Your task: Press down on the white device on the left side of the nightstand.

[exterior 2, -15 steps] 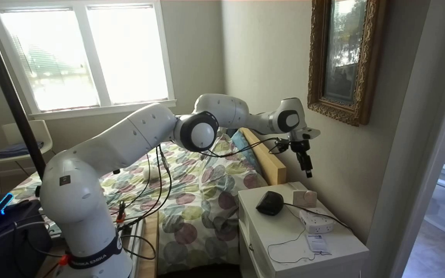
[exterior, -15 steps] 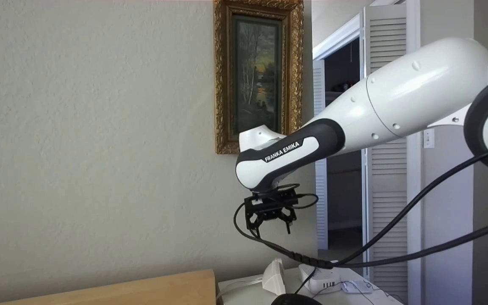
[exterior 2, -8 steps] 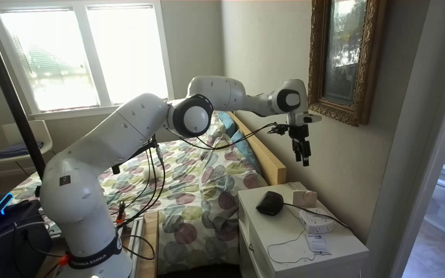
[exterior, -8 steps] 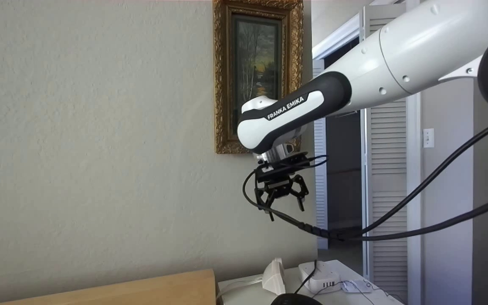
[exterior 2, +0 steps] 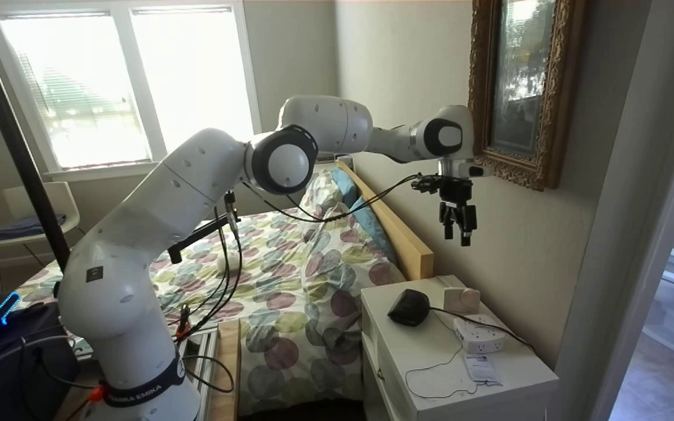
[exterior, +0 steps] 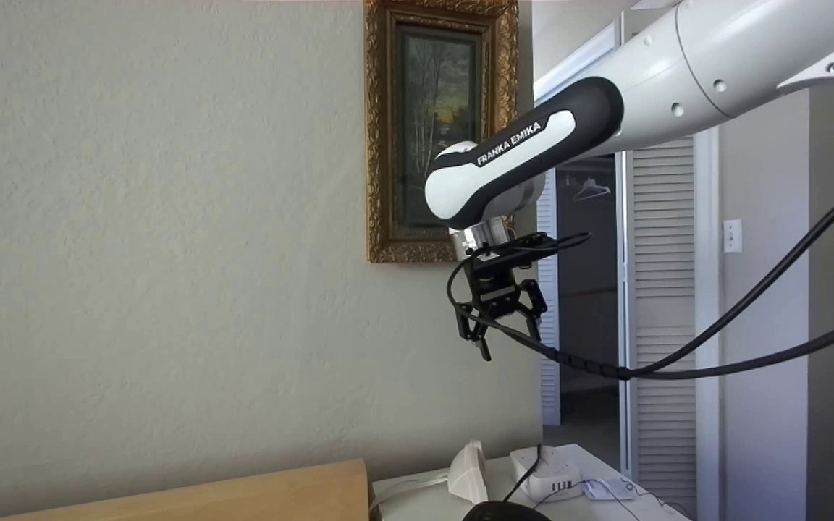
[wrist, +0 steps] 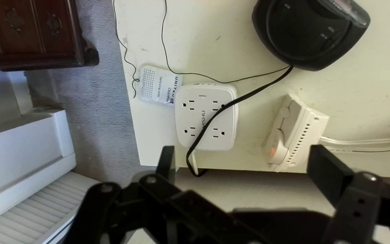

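Observation:
The white device [exterior: 468, 474] with a peaked top stands on the nightstand [exterior: 417, 506]. It also shows in an exterior view [exterior 2: 461, 301] and in the wrist view [wrist: 298, 130], where an orange-lit knob and a row of vents show. The nightstand's pale top shows in an exterior view [exterior 2: 392, 345] and in the wrist view [wrist: 381, 98]. My gripper [exterior: 511, 346] is open and empty, well above the nightstand and apart from the device. It shows in an exterior view [exterior 2: 457, 235] and in the wrist view [wrist: 244, 162], its fingers pointing down.
A black rounded item [exterior 2: 409, 307], a white outlet block [wrist: 205, 117] with a black cord across it, and a small packet [wrist: 159, 84] lie on the nightstand. A wooden headboard [exterior: 243, 499] stands beside it. A framed picture [exterior: 442, 130] hangs on the wall near my wrist.
My arm and gripper have risen well above the nightstand and shifted somewhat to the right in an exterior view. The gripper has tilted a little. The things on the nightstand have not moved.

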`<state>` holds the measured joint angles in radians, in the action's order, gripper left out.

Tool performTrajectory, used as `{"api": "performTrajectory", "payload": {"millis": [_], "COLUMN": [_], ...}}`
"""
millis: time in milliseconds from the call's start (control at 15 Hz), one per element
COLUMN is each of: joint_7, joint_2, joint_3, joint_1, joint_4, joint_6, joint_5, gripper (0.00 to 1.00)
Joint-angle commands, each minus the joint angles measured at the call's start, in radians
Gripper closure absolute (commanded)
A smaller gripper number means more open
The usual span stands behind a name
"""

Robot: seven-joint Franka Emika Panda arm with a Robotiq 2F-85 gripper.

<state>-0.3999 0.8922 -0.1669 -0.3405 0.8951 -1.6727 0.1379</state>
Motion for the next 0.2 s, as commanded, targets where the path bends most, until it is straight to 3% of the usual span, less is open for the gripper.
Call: {"api": "performTrajectory", "payload": {"millis": [0,133], "joint_7": [0.0,0.0], "joint_2": [-0.001,-0.001], "joint_3": [0.002,0.004], "joint_1": [0.0,-0.001], "joint_4": [0.003,0.008], "joint_6": [0.0,0.0], "joint_5": [0.0,0.0], "gripper": [0.0,0.0]}}
